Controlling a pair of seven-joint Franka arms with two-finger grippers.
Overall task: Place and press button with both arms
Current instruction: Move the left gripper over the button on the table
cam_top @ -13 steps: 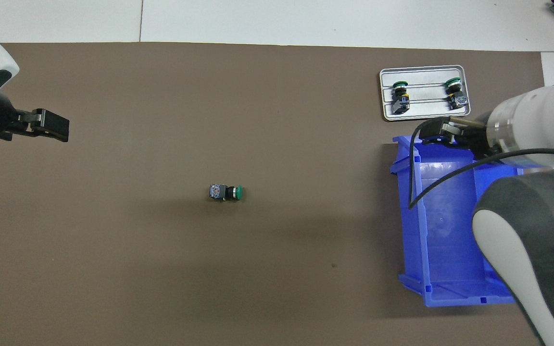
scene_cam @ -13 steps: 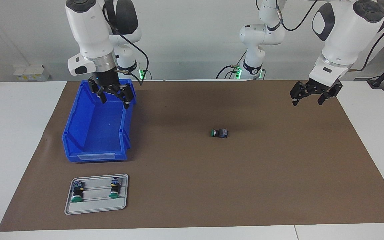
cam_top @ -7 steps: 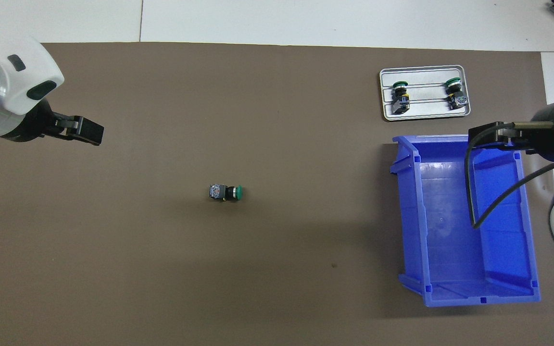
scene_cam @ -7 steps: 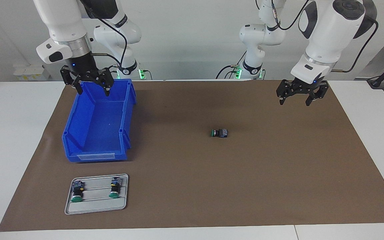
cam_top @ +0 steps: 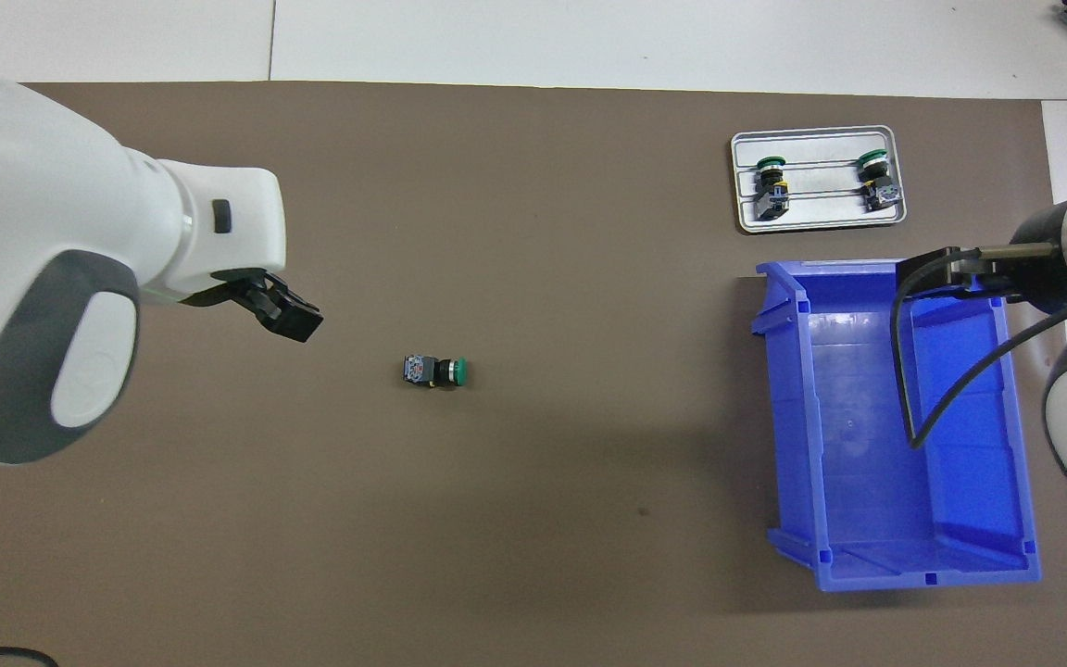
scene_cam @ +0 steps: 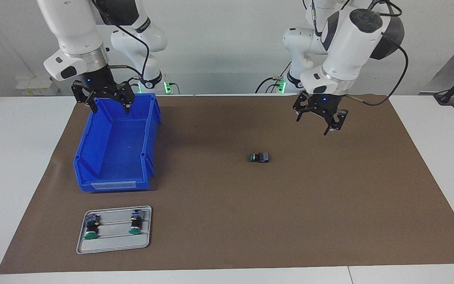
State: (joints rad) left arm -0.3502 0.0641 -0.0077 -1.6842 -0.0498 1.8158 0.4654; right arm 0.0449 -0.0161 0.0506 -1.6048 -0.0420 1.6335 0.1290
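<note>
Item: green-capped black push-button (scene_cam: 259, 157), lying on its side on brown-matted worktop (scene_cam: 290, 221), unheld.
Left tool (scene_cam: 321, 121): over mat near button, fingers apart.
Right tool (scene_cam: 108, 103): over blue plastic bin (scene_cam: 93, 165), fingers apart, waiting.
Step, judged: approach; next, descend, straddle body.

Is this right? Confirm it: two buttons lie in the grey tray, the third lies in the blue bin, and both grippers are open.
Wrong on one count. The third button lies on the brown mat, not in the blue bin, as the facing view shows. Two buttons do lie in the grey tray, and the left gripper and right gripper are both open.
</note>
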